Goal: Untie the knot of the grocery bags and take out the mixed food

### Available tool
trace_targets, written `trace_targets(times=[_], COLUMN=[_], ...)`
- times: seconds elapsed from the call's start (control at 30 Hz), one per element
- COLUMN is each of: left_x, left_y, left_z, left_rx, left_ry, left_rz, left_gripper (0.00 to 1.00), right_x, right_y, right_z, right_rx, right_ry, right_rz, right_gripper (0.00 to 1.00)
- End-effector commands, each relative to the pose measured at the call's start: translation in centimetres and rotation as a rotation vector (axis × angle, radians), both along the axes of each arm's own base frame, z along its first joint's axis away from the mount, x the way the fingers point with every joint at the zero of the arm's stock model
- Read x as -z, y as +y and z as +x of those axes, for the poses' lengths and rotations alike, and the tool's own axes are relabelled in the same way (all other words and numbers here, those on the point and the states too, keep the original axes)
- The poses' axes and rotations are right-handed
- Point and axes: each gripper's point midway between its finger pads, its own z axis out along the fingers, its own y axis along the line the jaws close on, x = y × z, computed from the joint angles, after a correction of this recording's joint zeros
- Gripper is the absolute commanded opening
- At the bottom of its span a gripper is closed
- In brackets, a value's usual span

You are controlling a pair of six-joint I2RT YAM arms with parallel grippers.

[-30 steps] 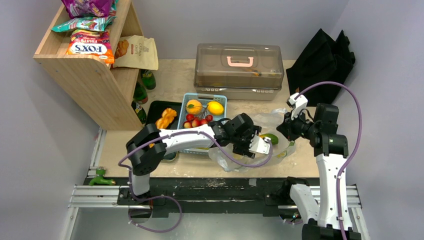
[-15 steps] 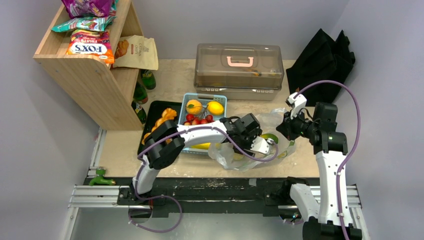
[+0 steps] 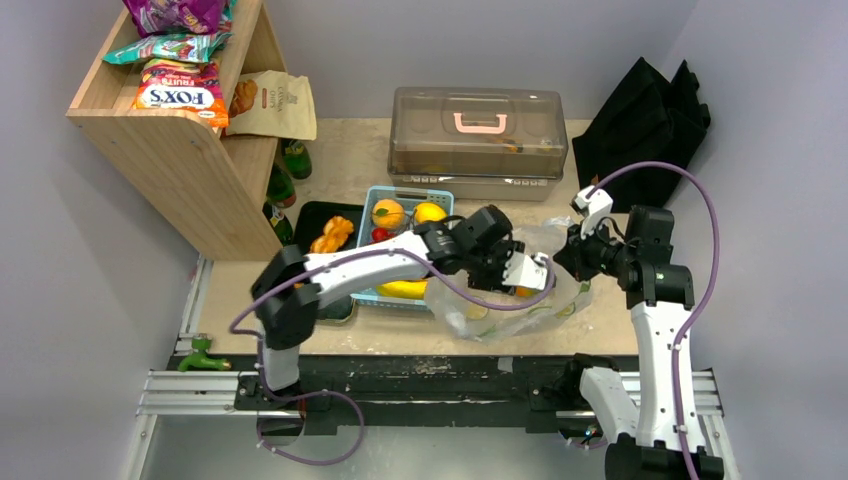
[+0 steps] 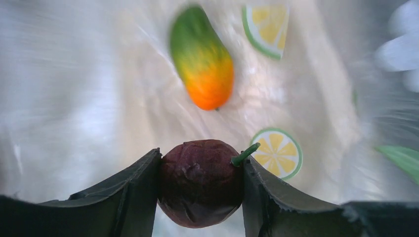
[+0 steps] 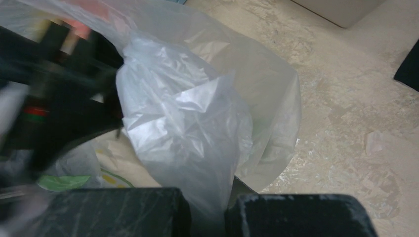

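Observation:
The clear grocery bag [image 3: 497, 322] with lemon-slice prints lies open at the table's front; no knot shows. My left gripper [image 3: 528, 272] is inside the bag's mouth, shut on a dark red round fruit with a green stem [image 4: 200, 190]. A green-to-orange mango [image 4: 203, 59] lies in the bag beyond it. My right gripper [image 3: 571, 252] is shut on the bag's right edge [image 5: 197, 118] and holds it up. An orange [image 3: 388, 212], a lemon [image 3: 431, 212], red fruits and a banana [image 3: 403, 290] lie in the blue basket [image 3: 367, 215]. Braided bread [image 3: 333, 236] lies on the black tray [image 3: 305, 215].
A clear storage box with a pink handle [image 3: 478, 140] stands behind the basket. A wooden shelf [image 3: 170, 150] with snack bags is at the far left, with green bottles [image 3: 282, 185] under it. A black fabric bag [image 3: 645, 125] lies at the far right.
My left gripper has moved up a little. The right arm and the held bag edge have barely moved.

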Motion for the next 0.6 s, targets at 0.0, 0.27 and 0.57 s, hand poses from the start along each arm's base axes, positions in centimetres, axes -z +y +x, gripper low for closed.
trace_targets(times=[0.0,0.27,0.57], left_x=[-13.4,-24.6,-11.2], left_y=[-0.6,7.1,16.0], left_z=[-2.8,-0.1,10.6], left_rx=[0.04,-0.232,-0.686], left_ry=[0.024,0.223,0.229], left_rz=[-0.358,-0.687,-0.388], left_gripper=[0.16,0.15,0.17], right_x=[-0.1,-1.5,-4.9], right_y=[-0.1,-0.2,1.4], right_z=[0.4,0.3,-0.8], right_rx=[-0.016,-0.03,-0.164], right_ry=[-0.039,-0.143,-0.427], right_rz=[-0.025,-0.057,-0.098], right_gripper=[0.0,0.0,0.0])
